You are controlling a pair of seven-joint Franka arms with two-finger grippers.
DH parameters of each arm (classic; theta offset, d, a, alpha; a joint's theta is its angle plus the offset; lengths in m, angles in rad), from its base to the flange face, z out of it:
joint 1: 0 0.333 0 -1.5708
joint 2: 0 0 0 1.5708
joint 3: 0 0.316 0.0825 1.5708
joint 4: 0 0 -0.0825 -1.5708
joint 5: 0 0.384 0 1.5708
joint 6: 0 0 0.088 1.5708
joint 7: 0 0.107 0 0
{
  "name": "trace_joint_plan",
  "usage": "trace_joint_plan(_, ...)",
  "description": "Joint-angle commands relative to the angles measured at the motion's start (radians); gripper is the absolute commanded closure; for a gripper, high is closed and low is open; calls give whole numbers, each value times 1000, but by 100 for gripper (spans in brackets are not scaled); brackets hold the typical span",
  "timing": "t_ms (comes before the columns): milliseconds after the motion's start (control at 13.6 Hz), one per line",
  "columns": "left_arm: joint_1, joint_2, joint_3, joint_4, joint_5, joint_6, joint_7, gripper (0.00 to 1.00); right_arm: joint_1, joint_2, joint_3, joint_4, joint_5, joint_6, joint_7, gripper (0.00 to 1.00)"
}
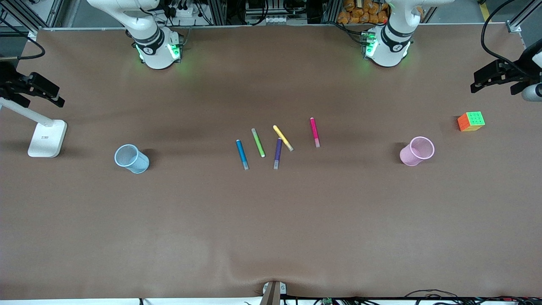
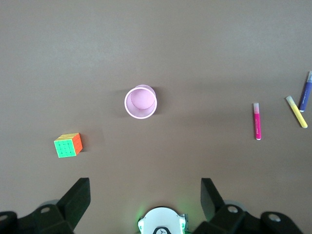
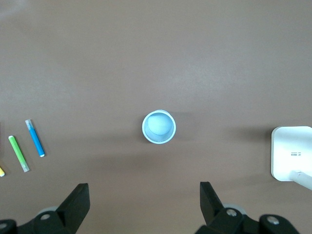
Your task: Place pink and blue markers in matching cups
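The pink marker (image 1: 314, 132) and the blue marker (image 1: 242, 154) lie flat in a loose row of markers at the table's middle. The pink cup (image 1: 417, 151) stands upright toward the left arm's end, the blue cup (image 1: 131, 159) toward the right arm's end. Both hands are at the edges of the front view. My left gripper (image 2: 145, 183) is open and empty, high over the table, with the pink cup (image 2: 141, 102) and pink marker (image 2: 256, 121) below. My right gripper (image 3: 144, 187) is open and empty, high over the table, with the blue cup (image 3: 158, 127) and blue marker (image 3: 35, 138) below.
Green (image 1: 258, 142), yellow (image 1: 283, 137) and purple (image 1: 277, 153) markers lie between the blue and pink ones. A colour cube (image 1: 471, 121) sits beside the pink cup, farther from the camera. A white stand base (image 1: 47, 138) sits at the right arm's end.
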Motion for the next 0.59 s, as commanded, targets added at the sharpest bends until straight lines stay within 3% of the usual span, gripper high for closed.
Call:
trace_joint_plan(0,0,15,-4,24,16,-3,-13,0,23,-20,-17,-20,-11,3,7,0)
trace_joint_plan(513,0,26,-6,16,14,-8,-11,0,23,-20,-17,-27,-11,3,19,0)
